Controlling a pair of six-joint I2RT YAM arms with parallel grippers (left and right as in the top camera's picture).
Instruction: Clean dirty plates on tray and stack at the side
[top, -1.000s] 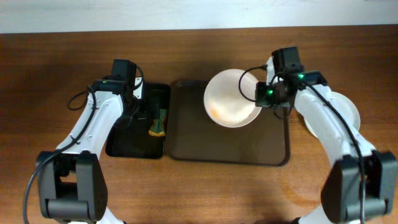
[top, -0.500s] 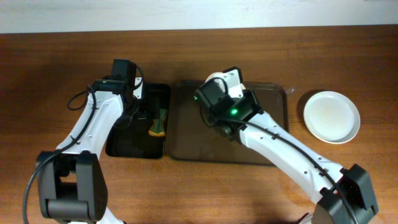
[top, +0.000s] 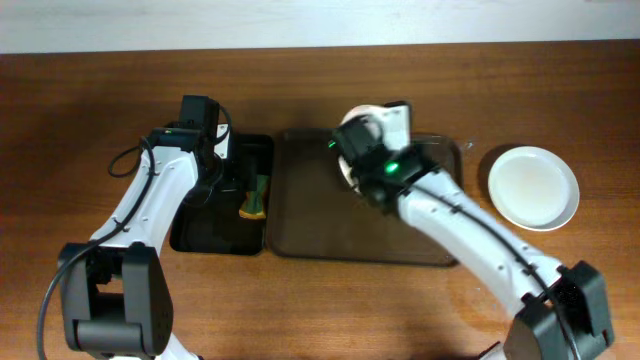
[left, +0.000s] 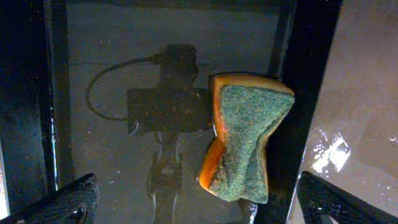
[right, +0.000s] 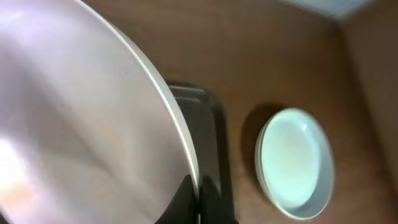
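Over tray (top: 330, 235), right tool (right: 196, 200) gripping plate (right: 74, 112), left tool (left: 199, 200) wide above sponge (left: 245, 143), second plate (top: 533, 187) aside.

Left arm (top: 150, 200) bends up from the frame's lower left, its hand (left: 208, 199) facing down with fingers spread wide. Right arm (top: 470, 235) stretches diagonally to upper centre, its hand (right: 199, 200) pinched on a plate (right: 74, 124) rim.
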